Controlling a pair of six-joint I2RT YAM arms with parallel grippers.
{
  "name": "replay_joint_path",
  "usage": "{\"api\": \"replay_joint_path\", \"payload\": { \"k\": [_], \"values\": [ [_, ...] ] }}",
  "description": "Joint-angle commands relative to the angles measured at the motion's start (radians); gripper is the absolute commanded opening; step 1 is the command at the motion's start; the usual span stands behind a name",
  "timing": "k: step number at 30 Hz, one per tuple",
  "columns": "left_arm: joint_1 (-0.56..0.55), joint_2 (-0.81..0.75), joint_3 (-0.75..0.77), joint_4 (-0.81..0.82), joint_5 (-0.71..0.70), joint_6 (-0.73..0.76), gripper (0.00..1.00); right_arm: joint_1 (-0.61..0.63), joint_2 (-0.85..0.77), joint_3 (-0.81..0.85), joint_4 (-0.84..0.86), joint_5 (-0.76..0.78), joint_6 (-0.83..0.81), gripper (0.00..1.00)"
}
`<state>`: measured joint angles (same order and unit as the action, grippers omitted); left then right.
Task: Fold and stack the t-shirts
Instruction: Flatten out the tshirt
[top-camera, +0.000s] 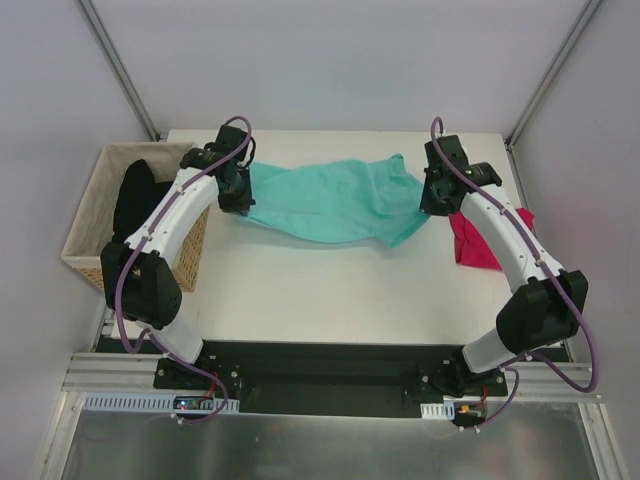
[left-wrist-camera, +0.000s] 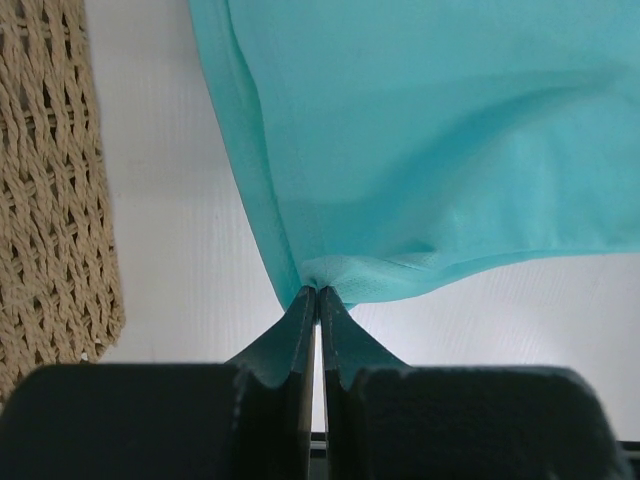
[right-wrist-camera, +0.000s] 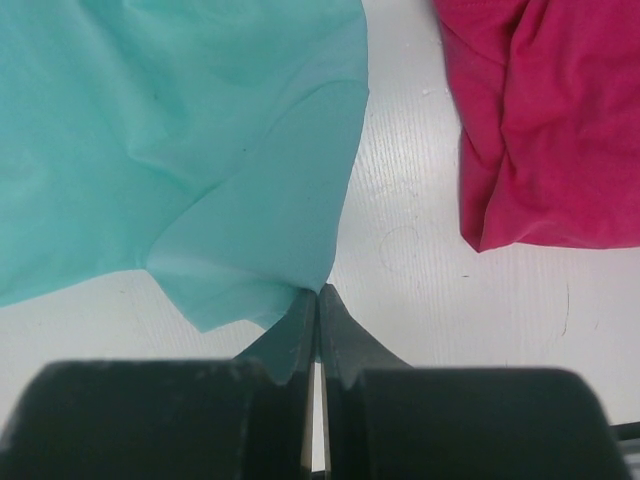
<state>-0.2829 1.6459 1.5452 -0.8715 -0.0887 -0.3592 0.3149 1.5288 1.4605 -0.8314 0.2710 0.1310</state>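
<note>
A soft teal-green cloth t-shirt (top-camera: 335, 200) is stretched between the two arms across the far half of the white tabletop (top-camera: 330, 290), its middle sagging towards the near edge in a loose curve. The left pincer (top-camera: 237, 195) is closed on the shirt's left end. In the left wrist view its two dark fingers (left-wrist-camera: 300, 330) are pressed together with a small gathered tuck of teal cloth (left-wrist-camera: 420, 150) caught at the tips, and the fabric fans out from that tuck. The right pincer (top-camera: 435, 200) is likewise closed on the shirt's right end. In the right wrist view its fingers (right-wrist-camera: 335, 330) meet with a corner of the teal cloth (right-wrist-camera: 200, 150) pinched at their tips, a folded flap lying just beside them.

A crumpled magenta-pink cloth t-shirt (top-camera: 475, 240) lies on the tabletop near the right edge, just beyond the right arm and apart from the teal one, with a strip of bare tabletop between the two in the right wrist view (right-wrist-camera: 545, 120).

A tan woven basket (top-camera: 85, 235) stands off the left side of the tabletop, its weave filling the left edge of the left wrist view (left-wrist-camera: 50, 200). A black cloth t-shirt (top-camera: 135, 195) is heaped inside it
</note>
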Motion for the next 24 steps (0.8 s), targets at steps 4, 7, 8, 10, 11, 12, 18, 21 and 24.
{"api": "replay_joint_path", "payload": {
  "k": [4, 7, 8, 10, 11, 12, 18, 21, 24],
  "values": [
    [-0.012, -0.035, -0.01, -0.08, -0.019, -0.027, 0.0, 0.015, -0.039, -0.031, -0.057, -0.01, 0.059, 0.01],
    [-0.013, -0.021, -0.007, -0.103, -0.023, -0.032, 0.0, 0.016, -0.03, -0.048, -0.061, -0.021, 0.082, 0.01],
    [-0.013, -0.017, -0.007, -0.112, -0.023, -0.034, 0.0, 0.015, -0.029, -0.057, -0.061, -0.029, 0.088, 0.01],
    [-0.013, 0.0, -0.007, -0.135, -0.023, -0.032, 0.0, 0.015, -0.022, -0.078, -0.064, -0.041, 0.111, 0.01],
    [-0.013, 0.006, -0.01, -0.139, -0.02, -0.03, 0.0, 0.018, -0.022, -0.087, -0.067, -0.053, 0.116, 0.01],
    [-0.013, 0.009, -0.016, -0.144, -0.019, -0.03, 0.0, 0.016, -0.022, -0.104, -0.071, -0.058, 0.128, 0.01],
    [-0.013, 0.048, -0.049, -0.172, 0.0, -0.029, 0.0, 0.018, -0.012, -0.14, -0.086, -0.082, 0.148, 0.01],
    [-0.018, 0.069, -0.069, -0.185, 0.003, -0.027, 0.0, 0.021, 0.002, -0.15, -0.1, -0.088, 0.154, 0.01],
    [-0.024, 0.084, -0.086, -0.199, -0.002, -0.027, 0.0, 0.023, 0.004, -0.166, -0.103, -0.095, 0.17, 0.01]
  ]
}}
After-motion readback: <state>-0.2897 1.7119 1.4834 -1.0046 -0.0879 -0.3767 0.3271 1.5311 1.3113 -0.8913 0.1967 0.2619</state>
